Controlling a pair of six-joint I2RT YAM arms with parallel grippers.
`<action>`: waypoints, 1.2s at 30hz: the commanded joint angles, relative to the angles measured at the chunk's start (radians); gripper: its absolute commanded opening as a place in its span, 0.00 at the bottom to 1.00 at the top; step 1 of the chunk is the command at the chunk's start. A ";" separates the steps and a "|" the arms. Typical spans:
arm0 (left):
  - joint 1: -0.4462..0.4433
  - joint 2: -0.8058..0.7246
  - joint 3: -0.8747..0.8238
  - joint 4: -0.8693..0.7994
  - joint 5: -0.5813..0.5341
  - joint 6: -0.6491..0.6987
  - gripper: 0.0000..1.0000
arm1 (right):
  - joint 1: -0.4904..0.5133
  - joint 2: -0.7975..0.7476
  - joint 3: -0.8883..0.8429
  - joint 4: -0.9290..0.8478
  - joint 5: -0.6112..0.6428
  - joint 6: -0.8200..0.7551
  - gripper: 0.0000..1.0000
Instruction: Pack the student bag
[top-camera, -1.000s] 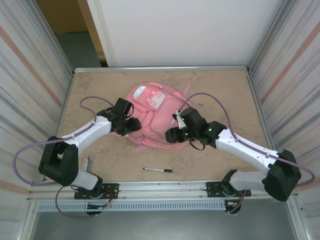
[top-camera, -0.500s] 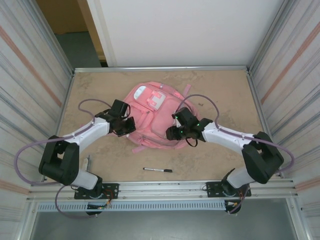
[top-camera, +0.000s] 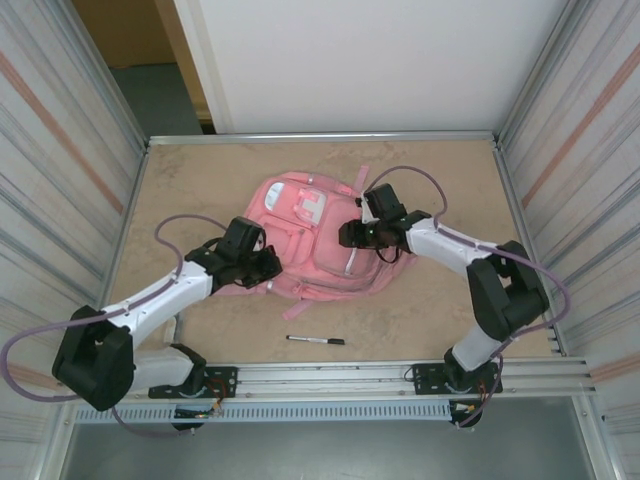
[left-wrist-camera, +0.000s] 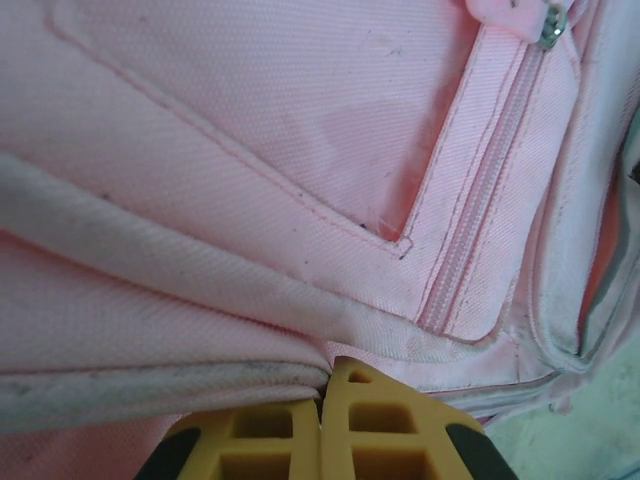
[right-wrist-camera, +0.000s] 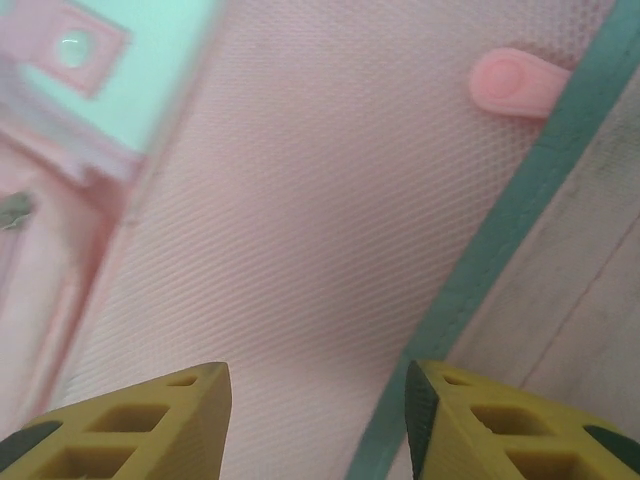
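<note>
The student bag (top-camera: 318, 252) lies flat in the middle of the table, pink with white pocket patches toward the far side. My left gripper (top-camera: 270, 268) is at its near left edge. In the left wrist view it (left-wrist-camera: 322, 400) is shut on a folded seam of the bag (left-wrist-camera: 250, 130), beside a pink zip line (left-wrist-camera: 485, 200). My right gripper (top-camera: 348, 236) hovers over the bag's right side. It (right-wrist-camera: 315, 378) stands open above pink mesh fabric (right-wrist-camera: 300, 200), with a teal trim strip (right-wrist-camera: 500, 240) under its right finger.
A black pen (top-camera: 316, 341) lies on the table (top-camera: 440, 310) near the front edge, between the arm bases. Corrugated walls close in left and right. A pink rubber pull tab (right-wrist-camera: 515, 82) sits on the bag's mesh.
The bag has shifted and turned on the table with the left gripper holding its edge, drawn nearer. The right gripper has moved from the bag's near right to its far right side.
</note>
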 joint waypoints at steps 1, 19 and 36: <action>-0.013 -0.065 -0.004 0.008 0.033 -0.042 0.00 | 0.096 -0.182 -0.013 -0.129 0.077 -0.078 0.49; -0.016 -0.131 -0.035 -0.018 0.089 -0.127 0.00 | 0.712 -0.160 -0.154 0.164 0.551 -0.792 0.61; -0.013 -0.088 -0.023 0.018 0.147 -0.128 0.00 | 0.796 -0.009 -0.280 0.546 0.844 -0.955 0.56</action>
